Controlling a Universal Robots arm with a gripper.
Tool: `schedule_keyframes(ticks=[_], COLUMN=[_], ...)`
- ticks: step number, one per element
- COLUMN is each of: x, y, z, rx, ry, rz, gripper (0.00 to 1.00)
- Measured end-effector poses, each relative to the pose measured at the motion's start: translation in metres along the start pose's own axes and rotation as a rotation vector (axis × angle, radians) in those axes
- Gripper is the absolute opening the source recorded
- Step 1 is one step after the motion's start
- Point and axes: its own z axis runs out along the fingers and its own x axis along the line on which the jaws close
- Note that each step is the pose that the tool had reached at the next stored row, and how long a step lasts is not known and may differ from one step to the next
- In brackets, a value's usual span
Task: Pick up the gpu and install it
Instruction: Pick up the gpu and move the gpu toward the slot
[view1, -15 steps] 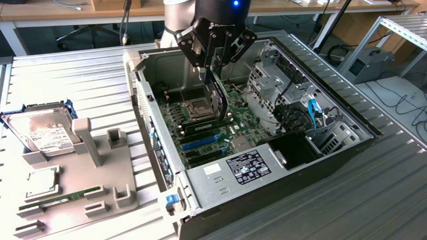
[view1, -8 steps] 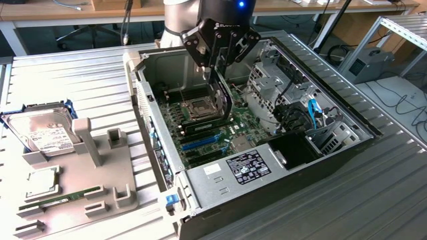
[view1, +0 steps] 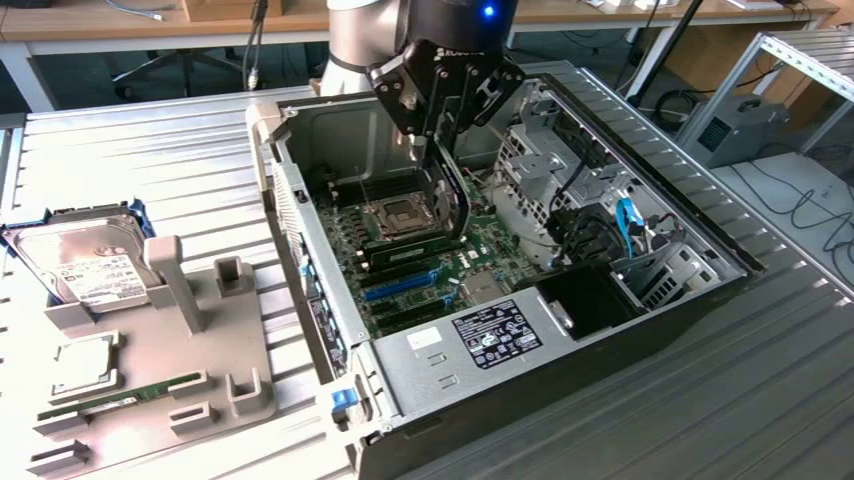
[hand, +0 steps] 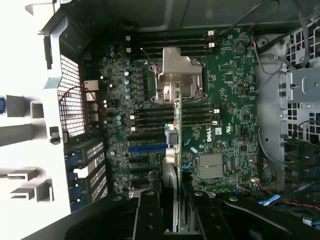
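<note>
We see the computer case (view1: 304, 262) lying open on the ribbed metal table (view1: 160, 150), its motherboard (hand: 225, 115) facing up; on the board the metal processor socket (hand: 177, 75) sits among rows of dark memory slots, and a blue slot (hand: 147, 148) lies nearer the perforated rear wall; towards the exterior view's right the drive cage (view1: 534, 170), a blue cable (view1: 625, 225) and loose wiring crowd the board's edge, and the labelled power supply (view1: 494, 335) closes off the near end; outside the case, at the exterior view's left, a grey holder (view1: 200, 340) carries a hard drive (view1: 80, 265) and a green memory stick (view1: 120, 395), well apart from the work

Open room lies straight down over the middle of the board, bounded by the case walls on all sides; the socket and the slots rise only a little

The end effector (view1: 434, 135) hangs above the case interior, closed partway onto the gpu (view1: 450, 195), which it holds upright; in the wrist view the black fingers (hand: 150, 215) press both faces of the card; the gpu (hand: 172, 160) appears there edge-on, a thin pale strip running out towards the socket; from outside it reads as a flat dark slab, its lower edge close over the memory slots beside the socket; whether it touches the board we cannot tell
</note>
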Motion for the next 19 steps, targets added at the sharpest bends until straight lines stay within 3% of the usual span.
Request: schedule_keyframes(ticks=[19], x=[-0.012], y=[0.0018], z=[0.0050], rx=[0.0028], ry=[-0.0002], rz=[0.000], gripper=[0.26])
